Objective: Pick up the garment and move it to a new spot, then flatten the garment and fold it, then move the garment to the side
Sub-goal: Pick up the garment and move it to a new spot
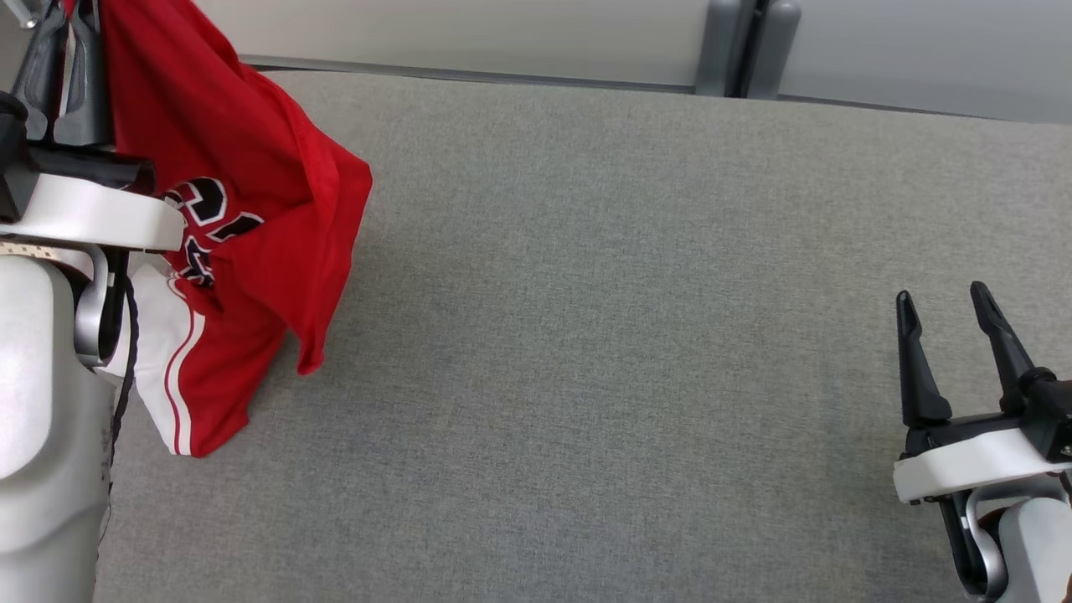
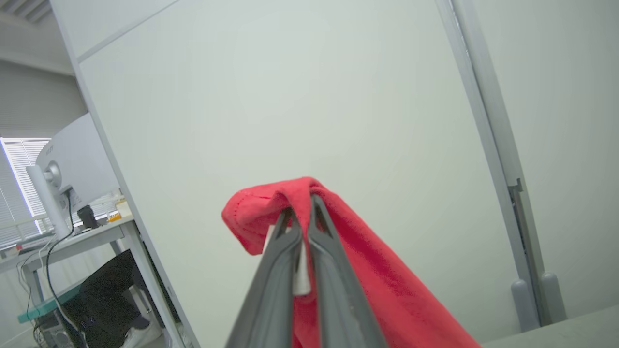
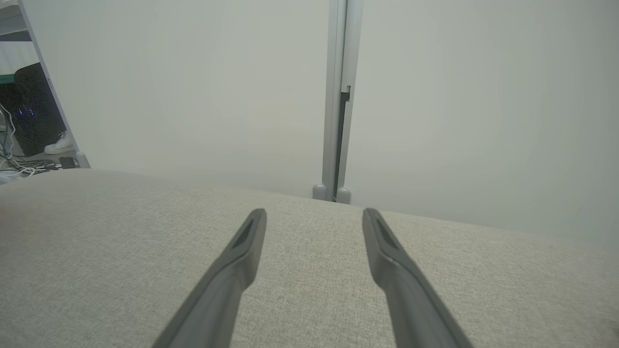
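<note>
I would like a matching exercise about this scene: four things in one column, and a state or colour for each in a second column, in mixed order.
Things:
1. left hand
2. right hand
3. garment
4. table

States:
a. grey, flat
b. open, holding nothing
c. red, hanging
d. shut on the garment

Pairs: 1-d, 2-b, 3-c, 4-a

Looks-wise it's pretty clean: the right gripper and left gripper are each two long dark grey fingers tapering to thin tips, with a shallow recessed slot near the ends. Each sits on a glossy white wrist collar over a black mount. There's a smooth silver-grey forearm shell with a thin black cable alongside.
</note>
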